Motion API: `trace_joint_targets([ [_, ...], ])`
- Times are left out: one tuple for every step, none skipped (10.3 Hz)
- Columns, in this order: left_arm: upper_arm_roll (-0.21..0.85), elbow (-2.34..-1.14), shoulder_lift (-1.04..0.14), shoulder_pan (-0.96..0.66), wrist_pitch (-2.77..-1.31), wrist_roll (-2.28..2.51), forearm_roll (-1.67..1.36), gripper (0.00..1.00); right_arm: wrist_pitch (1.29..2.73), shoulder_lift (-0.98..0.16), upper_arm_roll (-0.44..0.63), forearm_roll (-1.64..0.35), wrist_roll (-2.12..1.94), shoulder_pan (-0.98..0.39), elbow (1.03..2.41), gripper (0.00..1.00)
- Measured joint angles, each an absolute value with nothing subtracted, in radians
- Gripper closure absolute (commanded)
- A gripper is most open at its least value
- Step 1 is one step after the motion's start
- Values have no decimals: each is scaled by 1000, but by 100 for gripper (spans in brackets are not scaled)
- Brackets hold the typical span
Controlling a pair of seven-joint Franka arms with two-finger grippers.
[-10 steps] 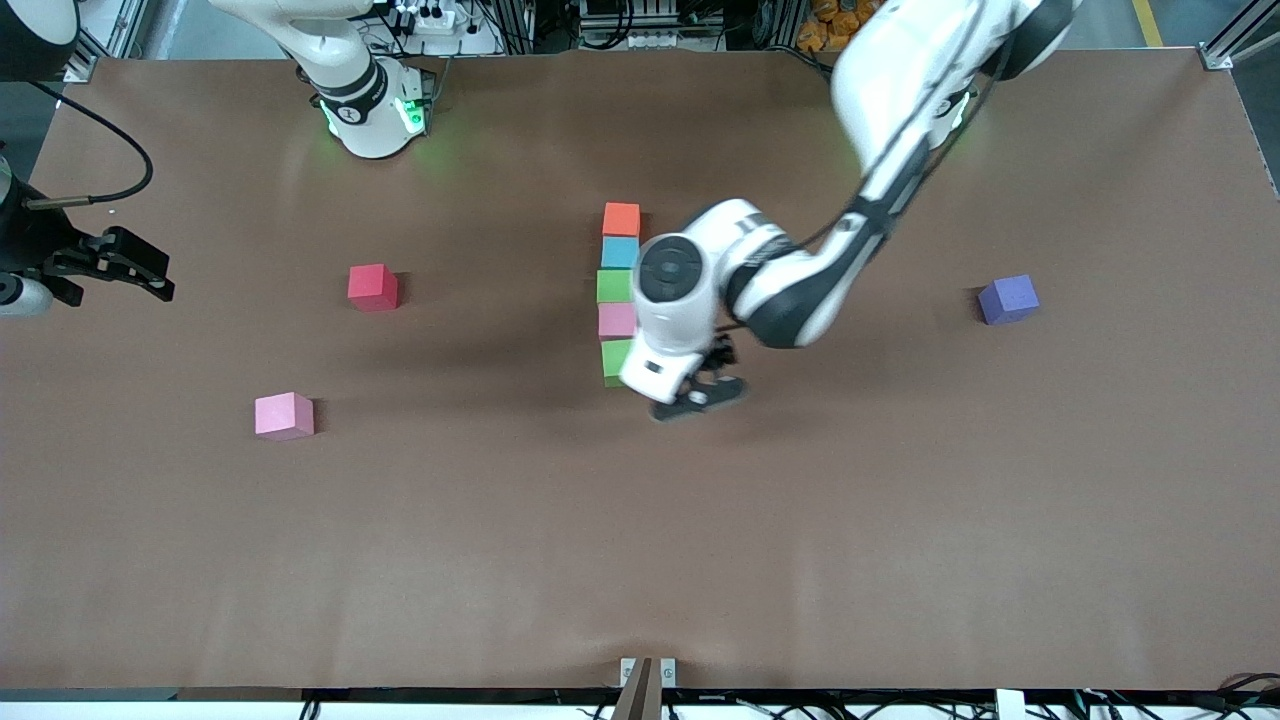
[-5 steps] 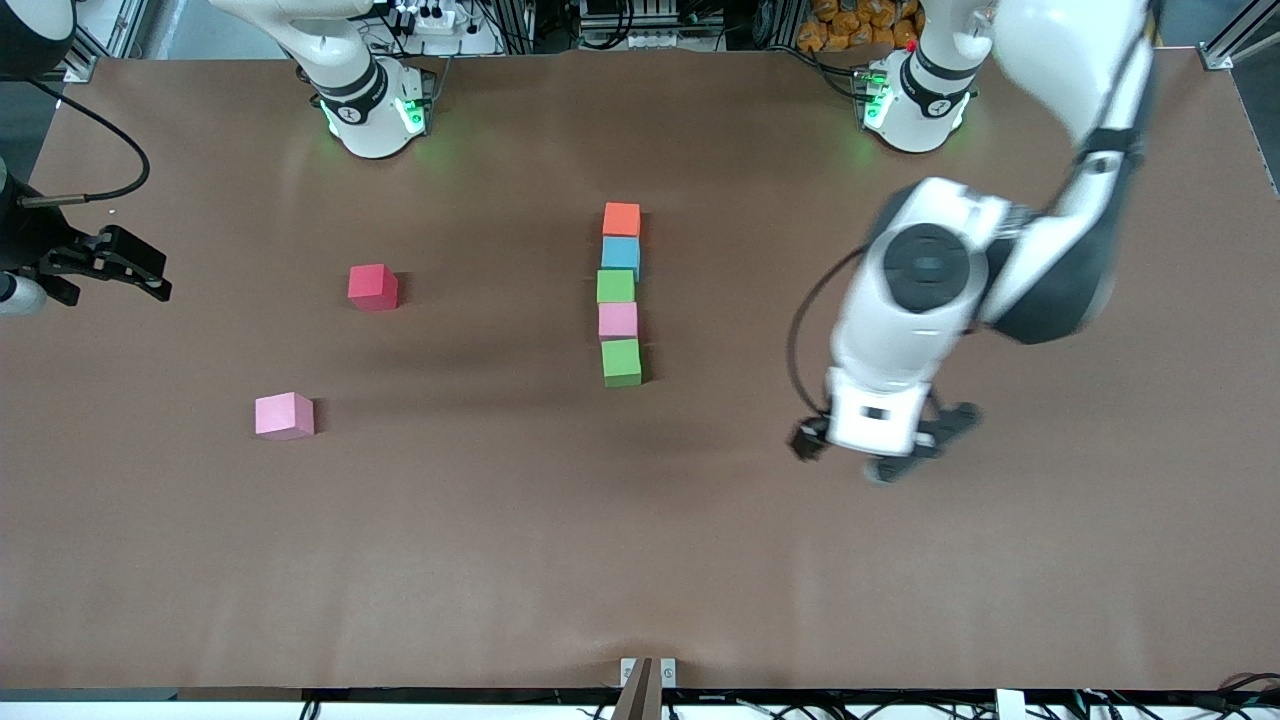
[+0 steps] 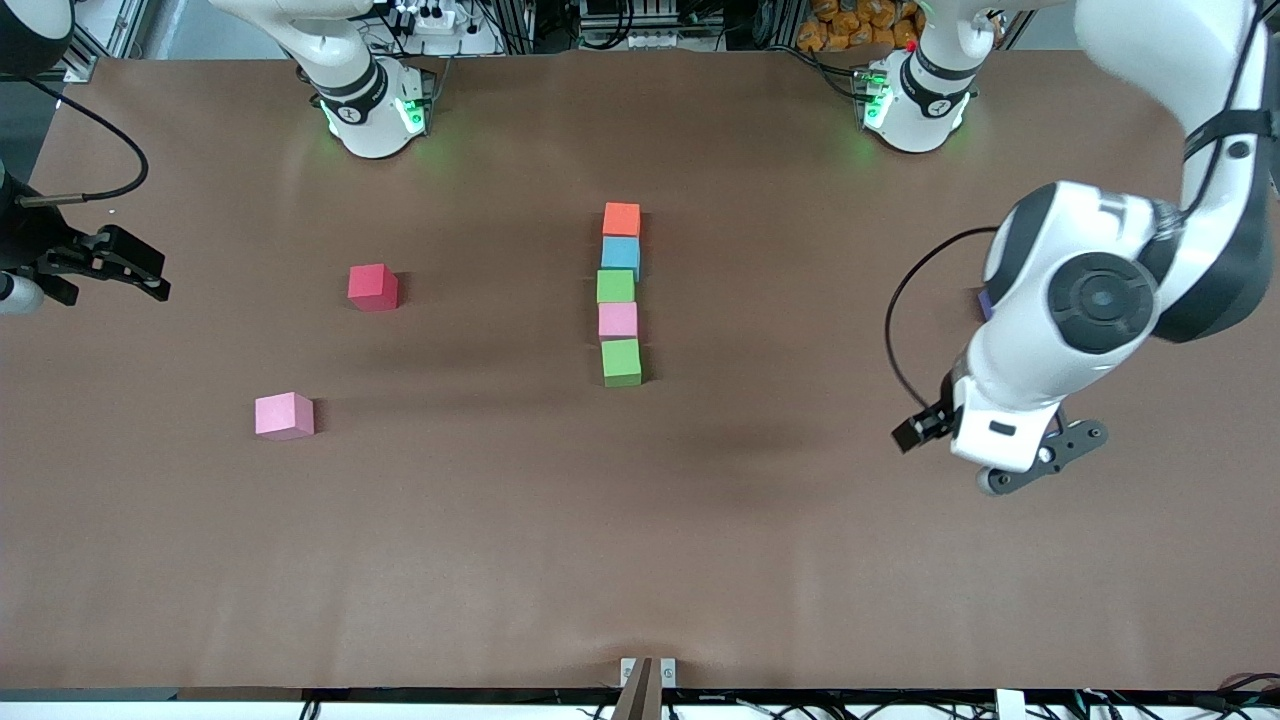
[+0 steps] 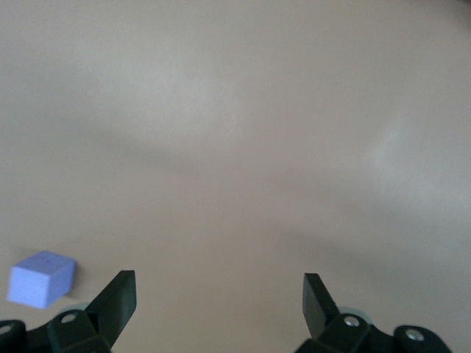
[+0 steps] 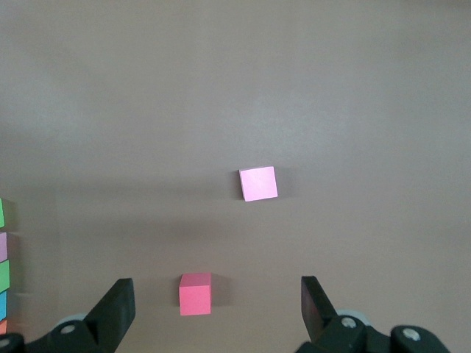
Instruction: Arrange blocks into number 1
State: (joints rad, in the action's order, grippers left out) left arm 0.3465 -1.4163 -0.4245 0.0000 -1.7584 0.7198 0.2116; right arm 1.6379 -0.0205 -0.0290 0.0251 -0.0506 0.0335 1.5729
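Five blocks (image 3: 619,295) stand in a touching single file at centre frame, orange at the top, green lowest. They look light, rigid and matte; grip flat opposite faces. Left gripper (image 3: 1000,455), lower right, and right gripper (image 3: 105,265), left edge, are spread and empty.

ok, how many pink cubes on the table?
2. One pink cube sits fourth in the line of five, between the two green cubes. The other pink cube lies alone toward the right arm's end, nearer the camera than the red cube.
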Motion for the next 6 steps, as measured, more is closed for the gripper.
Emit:
trace_joint_targets([
  [333,-1507,-355,5,-1753,659,179,0,1638,-20,-27,25,-50,34,1570,0],
  [310,-1604,-277,1,-1751,603,136,0,1638,-19,-25,25,-50,34,1567,0],
  [282,-1701,-195,-3,-1752,549,88,0,1638,-18,-24,25,-50,34,1564,0],
  [255,-1772,-119,-4,-1753,508,56,0,1637,-18,-23,25,-50,34,1563,0],
  [223,-1812,-48,-4,-1756,474,39,0,1636,-18,-23,25,-50,34,1562,0],
  [183,-1816,2,-4,-1761,446,33,0,1636,-18,-23,25,-50,34,1562,0],
])
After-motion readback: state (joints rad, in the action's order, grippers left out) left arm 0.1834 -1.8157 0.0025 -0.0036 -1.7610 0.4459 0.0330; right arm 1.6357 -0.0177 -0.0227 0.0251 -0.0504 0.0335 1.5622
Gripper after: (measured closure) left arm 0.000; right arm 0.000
